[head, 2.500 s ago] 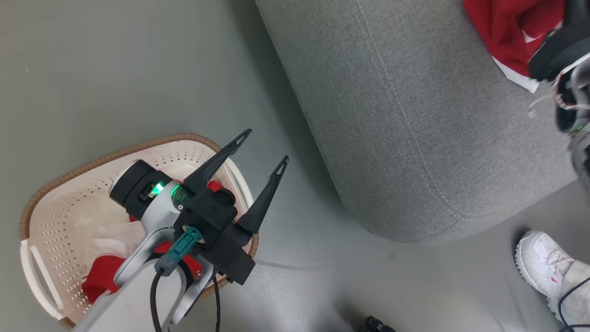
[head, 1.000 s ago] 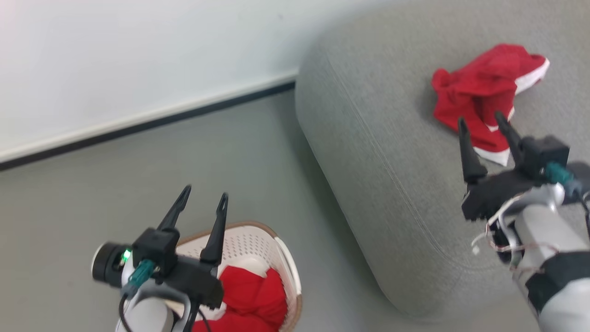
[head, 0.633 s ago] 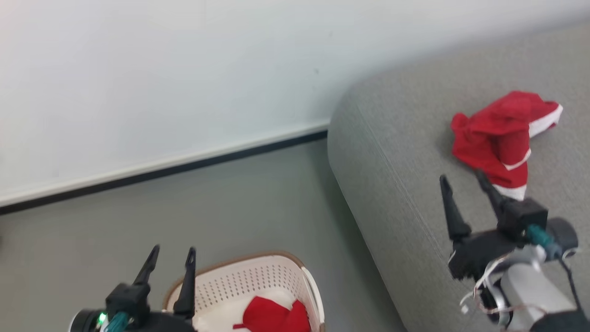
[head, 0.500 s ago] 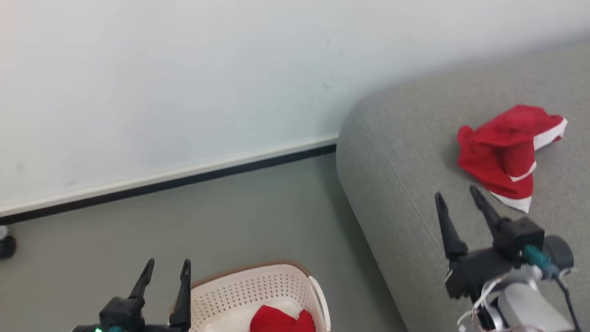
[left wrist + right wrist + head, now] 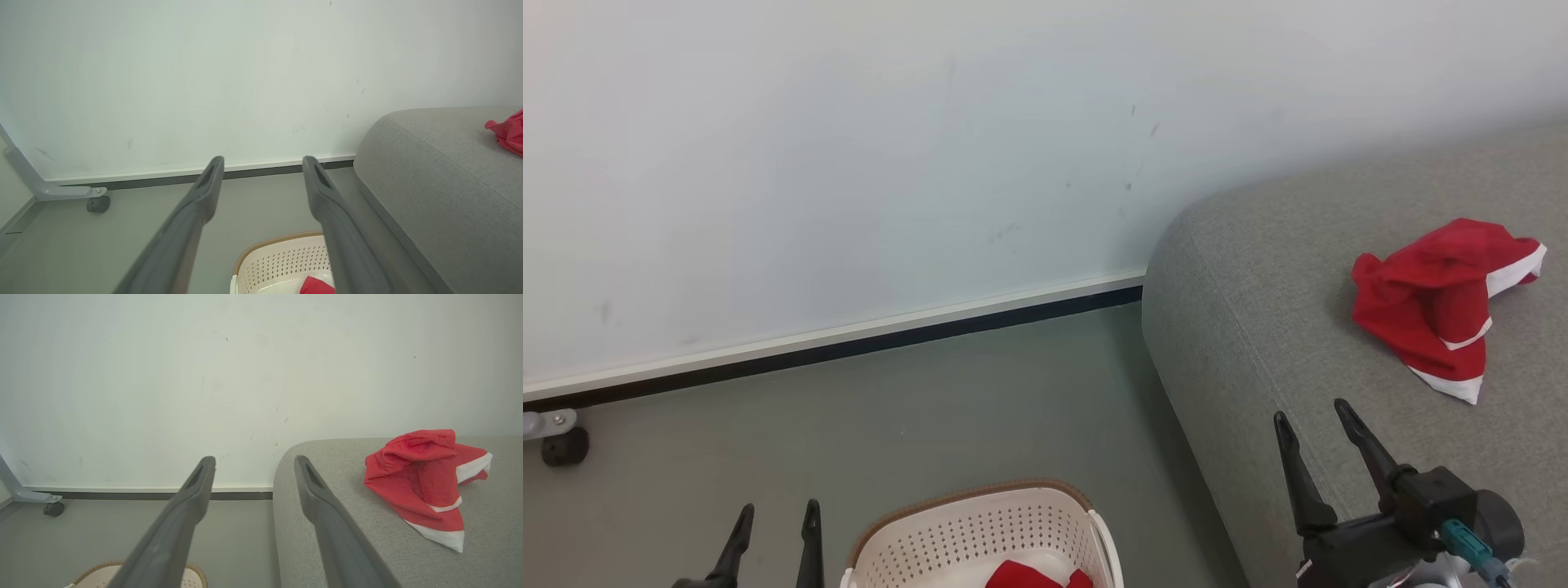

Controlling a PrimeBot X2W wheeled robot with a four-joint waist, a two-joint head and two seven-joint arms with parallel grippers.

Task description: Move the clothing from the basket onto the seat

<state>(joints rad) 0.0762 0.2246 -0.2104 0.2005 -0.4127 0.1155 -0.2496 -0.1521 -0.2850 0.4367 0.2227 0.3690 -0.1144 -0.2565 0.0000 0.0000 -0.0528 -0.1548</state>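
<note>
Risk showed first in the head view: the left gripper (image 5: 777, 510) and right gripper (image 5: 1312, 415) both stood spread and empty. One red garment (image 5: 1437, 306) lay on the seat (image 5: 1258, 327), yet more clothing (image 5: 1029, 576) sat in the basket (image 5: 968, 493) on the floor. The left wrist view looked over the basket, not into it, so a blind descent could strike the rim or pinch only a fold. The right wrist view put its fingers by the seat's edge, where a careless swing might drag the garment off.

1 pc red clothing (image 5: 1429, 310) on seat (image 5: 1258, 286) | more in basket (image 5: 980, 531)
</note>
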